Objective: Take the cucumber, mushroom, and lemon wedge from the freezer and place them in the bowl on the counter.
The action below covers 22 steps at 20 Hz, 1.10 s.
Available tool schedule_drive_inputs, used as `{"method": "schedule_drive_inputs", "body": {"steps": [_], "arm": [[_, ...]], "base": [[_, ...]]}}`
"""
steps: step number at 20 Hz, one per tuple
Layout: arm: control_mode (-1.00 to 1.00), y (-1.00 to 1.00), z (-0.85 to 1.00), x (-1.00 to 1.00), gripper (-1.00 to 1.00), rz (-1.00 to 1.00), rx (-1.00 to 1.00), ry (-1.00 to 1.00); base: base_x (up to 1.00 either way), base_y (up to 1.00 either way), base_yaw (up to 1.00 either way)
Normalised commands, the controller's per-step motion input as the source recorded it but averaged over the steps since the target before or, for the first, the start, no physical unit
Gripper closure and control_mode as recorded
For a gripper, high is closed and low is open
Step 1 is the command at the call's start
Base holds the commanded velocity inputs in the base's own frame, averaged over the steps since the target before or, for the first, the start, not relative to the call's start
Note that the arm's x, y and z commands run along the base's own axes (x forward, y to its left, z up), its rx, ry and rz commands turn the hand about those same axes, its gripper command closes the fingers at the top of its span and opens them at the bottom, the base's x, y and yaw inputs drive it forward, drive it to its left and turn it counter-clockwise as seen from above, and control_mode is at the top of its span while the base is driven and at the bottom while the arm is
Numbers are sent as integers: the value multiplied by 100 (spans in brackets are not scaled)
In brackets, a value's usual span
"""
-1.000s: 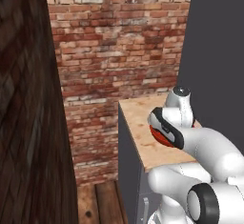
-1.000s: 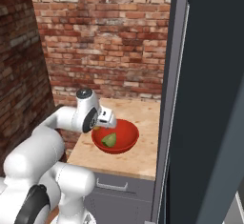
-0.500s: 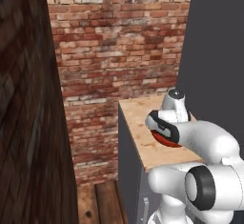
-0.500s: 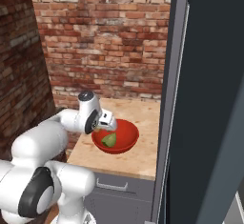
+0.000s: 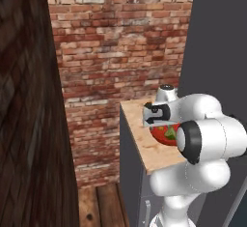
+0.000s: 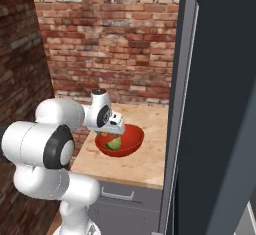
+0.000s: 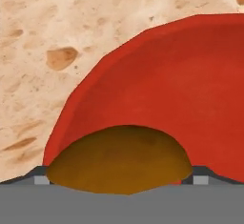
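The red bowl sits on the beige counter, beside the dark freezer. My gripper hangs open just over the bowl's left side. In the hand view the brown mushroom cap lies low between my spread fingertips, against the bowl's red inside; I cannot tell whether the fingers touch it. A yellow-green piece, likely the lemon wedge, rests in the bowl and also appears in the left base view. The cucumber is hidden.
A brick wall closes off the back of the counter. The freezer's tall dark side stands right beside the bowl. A dark brick wall runs along the left, with floor planks below.
My elbow has swung up in both base views. The hand has stayed over the bowl, shifting slightly. The green piece in the bowl has moved slightly.
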Motion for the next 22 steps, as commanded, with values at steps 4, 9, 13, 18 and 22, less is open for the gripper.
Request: {"method": "schedule_drive_inputs", "body": {"steps": [4,9,13,18,22], "arm": [[-100,-9,-8,66,-100,0,3,5],[-100,-47,-3,6,-100,0,5,-24],[-100,-29,9,-77,-100,0,0,-34],[-100,-6,26,-100,-100,0,0,-33],[-100,43,76,-74,-100,0,-3,-30]], "base": [[0,0,0],[0,0,0],[0,0,0],[0,0,0],[0,0,0]]}}
